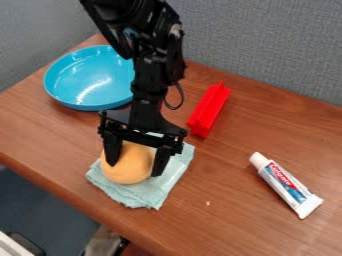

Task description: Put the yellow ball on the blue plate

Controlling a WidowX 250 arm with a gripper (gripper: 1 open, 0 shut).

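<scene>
Wooden tabletop [230, 190] under everything. Blue plate [88, 78] at far left, behind my tool [138, 160]. Tool spread, fingers at either side of yellow ball [127, 167]; can't tell from my view if they touch. Ball on folded pale teal cloth [171, 179], near front edge. Toothpaste tube [286, 186] on right. Red box [209, 109] beyond tool, slanted.

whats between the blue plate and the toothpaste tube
In the camera view, the gripper with its black arm, and the red block, lie between the blue plate and the toothpaste tube.
</scene>
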